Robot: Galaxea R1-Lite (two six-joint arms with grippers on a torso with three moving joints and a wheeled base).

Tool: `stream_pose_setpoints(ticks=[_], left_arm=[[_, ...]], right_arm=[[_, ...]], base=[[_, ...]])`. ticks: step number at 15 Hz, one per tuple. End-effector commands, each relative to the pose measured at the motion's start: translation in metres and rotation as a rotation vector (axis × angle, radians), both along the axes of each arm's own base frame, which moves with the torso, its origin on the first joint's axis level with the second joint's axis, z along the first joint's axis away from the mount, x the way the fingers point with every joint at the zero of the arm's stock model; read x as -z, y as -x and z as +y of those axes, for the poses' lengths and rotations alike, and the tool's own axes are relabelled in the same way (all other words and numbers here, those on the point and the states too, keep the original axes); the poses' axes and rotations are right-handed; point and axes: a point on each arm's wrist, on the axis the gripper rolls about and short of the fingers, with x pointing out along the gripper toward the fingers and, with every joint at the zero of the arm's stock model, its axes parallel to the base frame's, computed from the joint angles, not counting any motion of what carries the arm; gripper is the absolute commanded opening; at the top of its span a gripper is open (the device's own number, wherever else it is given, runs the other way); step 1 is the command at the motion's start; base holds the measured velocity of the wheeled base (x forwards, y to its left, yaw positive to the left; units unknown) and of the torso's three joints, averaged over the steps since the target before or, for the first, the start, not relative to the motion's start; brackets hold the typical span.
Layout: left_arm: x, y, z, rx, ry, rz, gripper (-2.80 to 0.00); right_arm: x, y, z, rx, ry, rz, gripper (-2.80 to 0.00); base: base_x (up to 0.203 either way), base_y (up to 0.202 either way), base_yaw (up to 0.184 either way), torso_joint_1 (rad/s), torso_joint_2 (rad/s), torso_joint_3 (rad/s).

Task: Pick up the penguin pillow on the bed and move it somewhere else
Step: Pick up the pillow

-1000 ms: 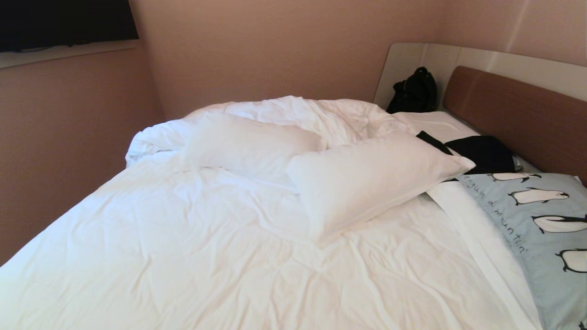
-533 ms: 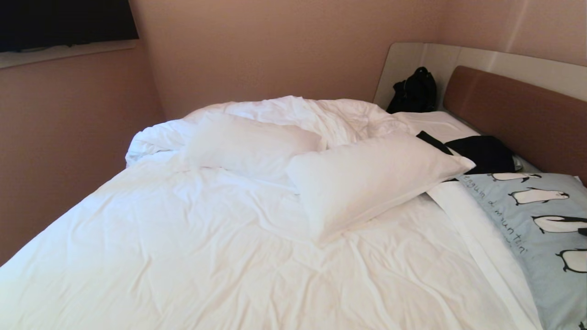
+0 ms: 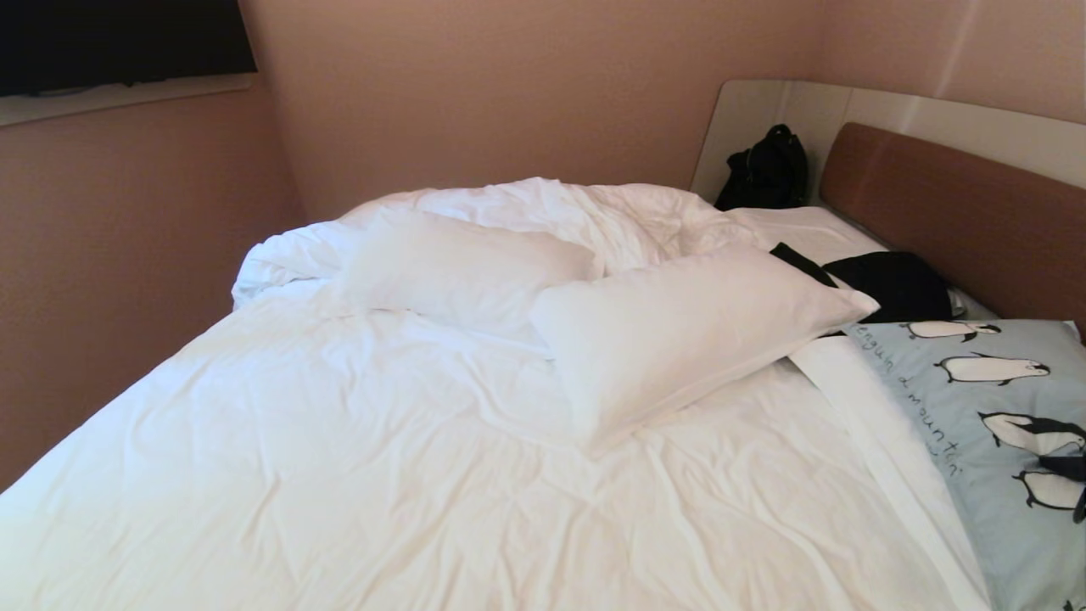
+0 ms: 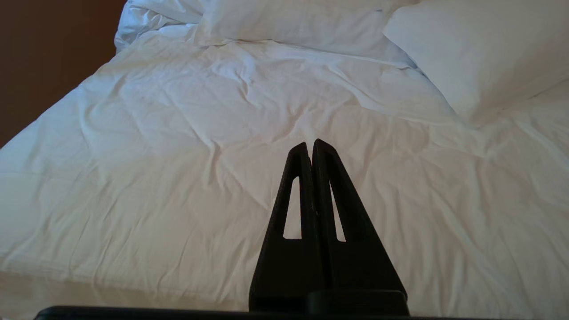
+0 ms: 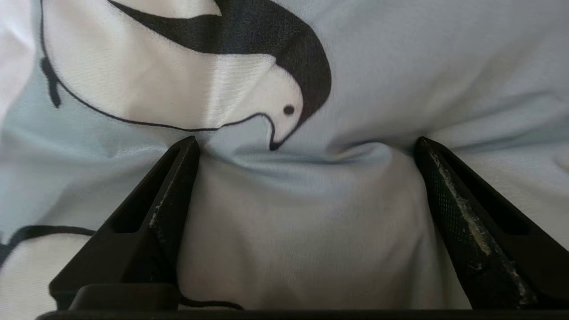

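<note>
The penguin pillow [image 3: 993, 407] is pale blue with black-and-white penguins and lies at the right edge of the bed [image 3: 339, 441], by the headboard. My right gripper [image 5: 306, 142] is open, its jaws spread wide. Both fingertips [image 5: 189, 149] press into the pillow [image 5: 284, 231], so the fabric bulges up between them below a penguin's head. In the head view only a dark bit of this gripper [image 3: 1076, 488] shows at the right border. My left gripper [image 4: 311, 143] is shut with nothing in it, hanging over the bare white sheet [image 4: 155, 155].
Two plain white pillows [image 3: 687, 331] [image 3: 458, 267] lie across the bed's middle in front of a bunched duvet [image 3: 577, 208]. Black clothing [image 3: 891, 280] lies beside the penguin pillow and a black bag [image 3: 768, 170] stands in the corner. The brown headboard [image 3: 959, 221] bounds the right side.
The right gripper has come further into the head view at the right edge. The penguin print near it has shifted and sunk as the pillow dents. The left arm has not moved.
</note>
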Motion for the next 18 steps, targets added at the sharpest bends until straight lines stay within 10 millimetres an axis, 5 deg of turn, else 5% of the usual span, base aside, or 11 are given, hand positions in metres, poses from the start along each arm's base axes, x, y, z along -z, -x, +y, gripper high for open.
stream_pose_setpoints(ticks=[1,9,10,18], left_arm=[[0.0,0.0,0.0,0.0,0.0,-0.001,-2.8],[0.0,0.0,0.0,0.0,0.0,-0.001,-2.8],[0.0,0.0,0.0,0.0,0.0,-0.001,-2.8],[0.0,0.0,0.0,0.0,0.0,-0.001,-2.8]], right_arm=[[0.016,-0.002,0.0,-0.013,-0.02,0.032,0.0],[0.032,-0.009,0.004,-0.037,-0.042,0.059,0.0],[0.032,-0.009,0.004,-0.037,-0.041,0.059,-2.8],[0.02,-0.011,0.006,-0.043,-0.008,0.029,-2.8]], base=[[0.0,0.0,0.0,0.0,0.0,0.0],[0.0,0.0,0.0,0.0,0.0,0.0],[0.0,0.0,0.0,0.0,0.0,0.0],[0.0,0.0,0.0,0.0,0.0,0.0]])
